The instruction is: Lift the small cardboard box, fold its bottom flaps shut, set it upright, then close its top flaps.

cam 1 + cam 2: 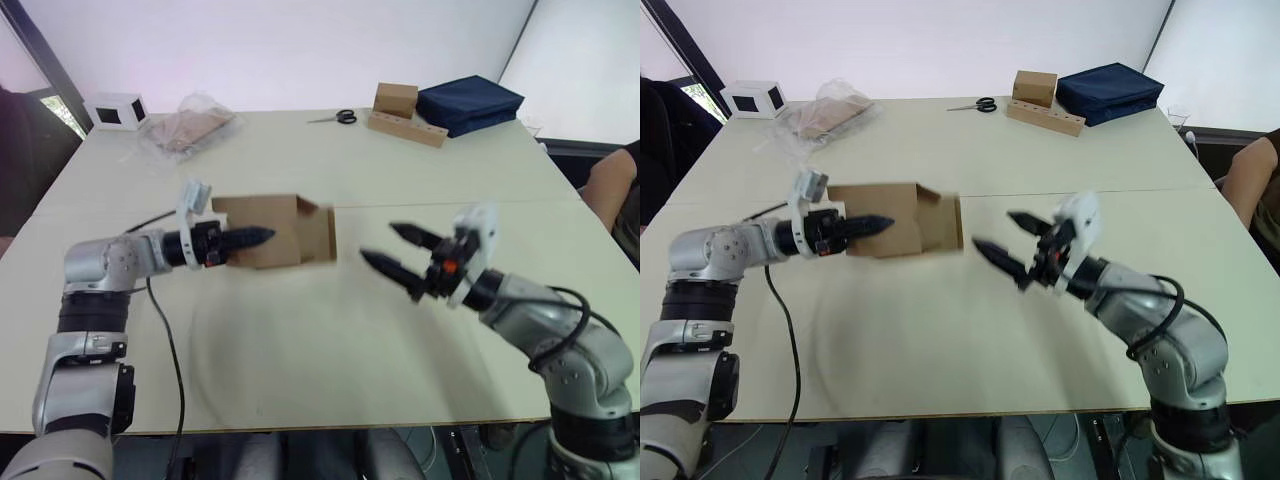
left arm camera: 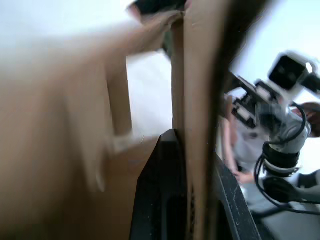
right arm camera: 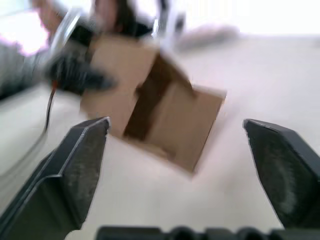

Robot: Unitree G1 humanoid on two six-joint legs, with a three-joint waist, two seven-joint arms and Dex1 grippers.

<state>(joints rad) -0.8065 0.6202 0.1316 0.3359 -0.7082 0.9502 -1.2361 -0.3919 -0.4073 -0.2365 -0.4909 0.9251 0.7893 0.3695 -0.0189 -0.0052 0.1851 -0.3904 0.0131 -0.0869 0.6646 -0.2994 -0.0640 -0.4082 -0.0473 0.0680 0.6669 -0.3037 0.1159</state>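
Fingers of the left gripper (image 1: 250,238) pinch one side wall of the small cardboard box (image 1: 278,232), one finger inside and one outside. Fingers of the right gripper (image 1: 392,249) are spread wide, empty, near the box's open end but apart from it. To fold the bottom flaps, likely keep the left pinch firm and steady, then press each flap (image 1: 322,234) inward with the right fingertips. Plain brown corrugated box, held sideways over the table (image 1: 330,340); whether it touches the surface cannot be told.
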